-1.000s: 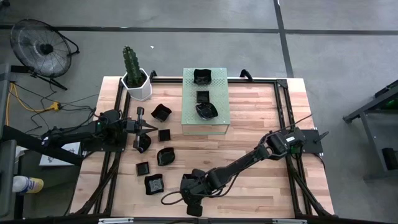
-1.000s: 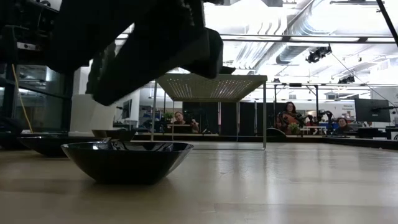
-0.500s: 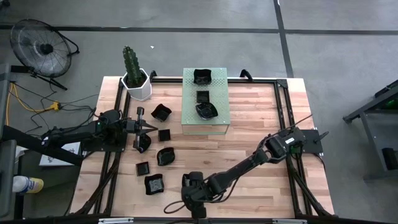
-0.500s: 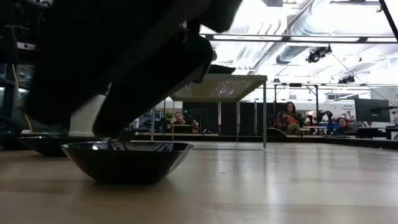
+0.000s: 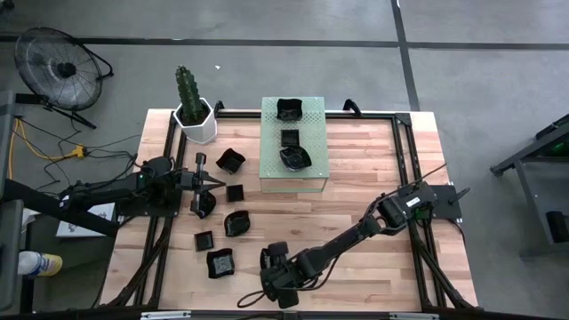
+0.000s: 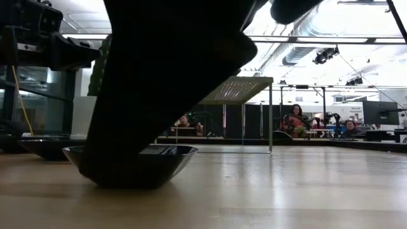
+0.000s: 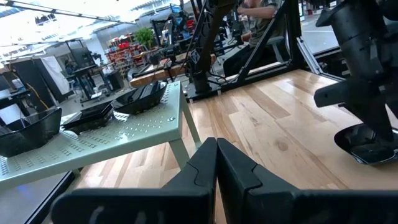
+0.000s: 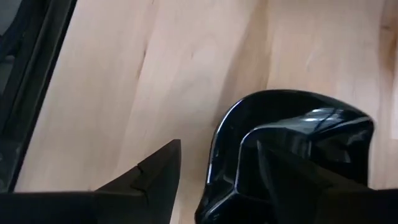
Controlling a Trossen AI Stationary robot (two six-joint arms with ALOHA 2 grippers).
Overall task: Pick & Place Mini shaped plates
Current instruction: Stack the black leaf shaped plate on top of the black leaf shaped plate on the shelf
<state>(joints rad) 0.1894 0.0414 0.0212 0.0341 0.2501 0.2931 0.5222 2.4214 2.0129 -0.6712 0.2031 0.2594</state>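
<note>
R gripper (image 8: 211, 180) spread wide straddling plate (image 8: 292, 149) rim at table's 6 o'clock; L gripper (image 7: 216, 163) pressed together, far.

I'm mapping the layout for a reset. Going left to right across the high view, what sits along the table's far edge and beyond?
Floor fan → white cactus pot → pale green perforated stand carrying three black plates.
</note>
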